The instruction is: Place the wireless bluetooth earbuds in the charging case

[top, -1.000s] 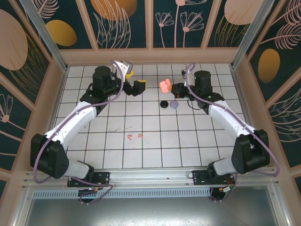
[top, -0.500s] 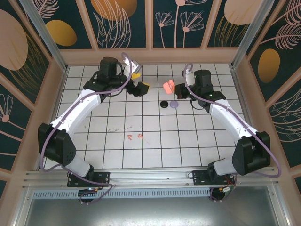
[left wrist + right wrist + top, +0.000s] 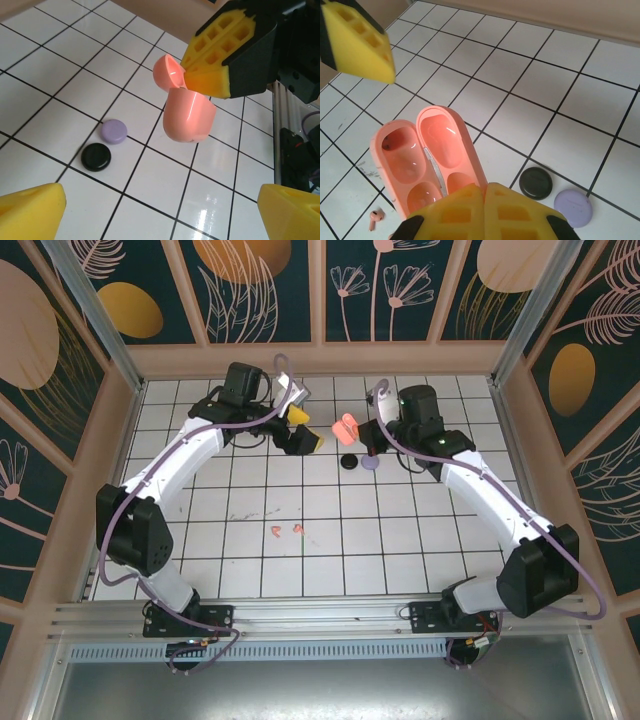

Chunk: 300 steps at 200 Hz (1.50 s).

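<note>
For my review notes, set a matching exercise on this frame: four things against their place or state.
Things:
1. salmon case
2. salmon earbuds
3. left claw
4. lavender disc

Place or state:
A. open, empty
B. flat beside the black disc
C. gripped by the right claw, lid open
D. loose on the tiles, apart from the rest

Pairs: 1-C, 2-D, 3-A, 4-B
</note>
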### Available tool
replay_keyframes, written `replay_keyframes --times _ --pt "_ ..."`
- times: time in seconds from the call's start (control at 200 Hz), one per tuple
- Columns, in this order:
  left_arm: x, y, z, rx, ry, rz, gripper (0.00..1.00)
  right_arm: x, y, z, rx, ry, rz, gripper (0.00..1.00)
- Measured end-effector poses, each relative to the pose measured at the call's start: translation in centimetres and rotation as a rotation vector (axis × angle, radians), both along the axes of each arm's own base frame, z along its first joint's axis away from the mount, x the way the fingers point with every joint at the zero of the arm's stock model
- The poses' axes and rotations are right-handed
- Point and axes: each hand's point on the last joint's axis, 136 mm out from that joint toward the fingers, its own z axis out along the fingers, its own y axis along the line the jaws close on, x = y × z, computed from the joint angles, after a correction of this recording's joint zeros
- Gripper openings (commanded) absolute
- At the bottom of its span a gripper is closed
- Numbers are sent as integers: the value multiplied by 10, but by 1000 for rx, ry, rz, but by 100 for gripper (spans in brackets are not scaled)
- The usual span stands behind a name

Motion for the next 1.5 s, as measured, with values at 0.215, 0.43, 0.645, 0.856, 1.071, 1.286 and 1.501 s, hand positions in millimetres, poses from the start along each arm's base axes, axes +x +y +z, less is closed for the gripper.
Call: replay_keyframes --times 0.215,0.43,0.645,0.856,1.071,1.286,1.501 --pt "-7 -2 1 -17 6 -40 99 1 7 -3 -31 -2 39 0" --pt "-4 -4 -8 -13 21 -51 99 4 10 -8 -57 5 58 0" --pt "2 -8 -25 1 50 -60 99 2 9 -10 -81 9 74 0" --pt "6 -12 -20 -2 37 -104 96 3 11 -11 -100 18 97 0" --pt "-1 -13 -23 3 62 -153 92 -2 13 -12 -93 40 122 0" --pt "-9 -14 -27 -6 97 -187 89 -7 18 -7 -73 52 151 0" --pt "-10 -18 -17 -40 100 -220 86 -10 30 -5 -69 51 183 0"
